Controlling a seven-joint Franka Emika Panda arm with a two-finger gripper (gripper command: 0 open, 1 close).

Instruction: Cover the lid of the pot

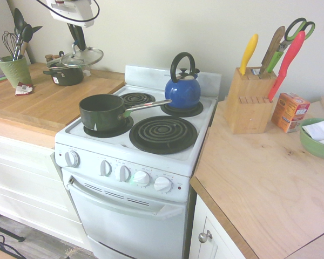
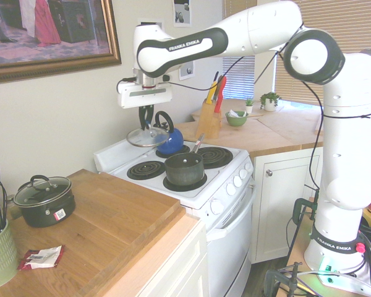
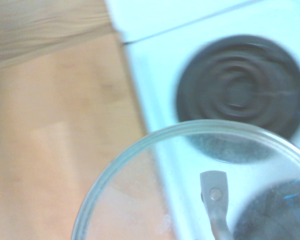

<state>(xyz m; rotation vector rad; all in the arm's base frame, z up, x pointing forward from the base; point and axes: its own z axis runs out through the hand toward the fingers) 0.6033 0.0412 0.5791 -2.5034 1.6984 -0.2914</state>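
Note:
The clear glass lid (image 1: pixel 82 57) with a metal rim hangs in the air, slightly tilted, and my gripper (image 1: pixel 80 47) is shut on its top knob. From the other side, the lid (image 2: pixel 147 137) hangs under the gripper (image 2: pixel 146 125) above the stove's back-left corner. In the wrist view the lid (image 3: pixel 140 200) straddles the seam between wooden counter and white stove. The dark pot (image 1: pixel 102 110) with one long silver handle stands uncovered on the front-left burner, lower than the lid and nearer the stove's front. The pot (image 2: pixel 184 168) looks empty.
A blue kettle (image 1: pixel 182 89) sits on the back-right burner. A small two-handled dark pot (image 1: pixel 65 73) with its own lid and a green utensil cup (image 1: pixel 13 70) stand on the left counter. On the right counter are a knife block (image 1: pixel 248 100) and a green bowl (image 1: pixel 318 139).

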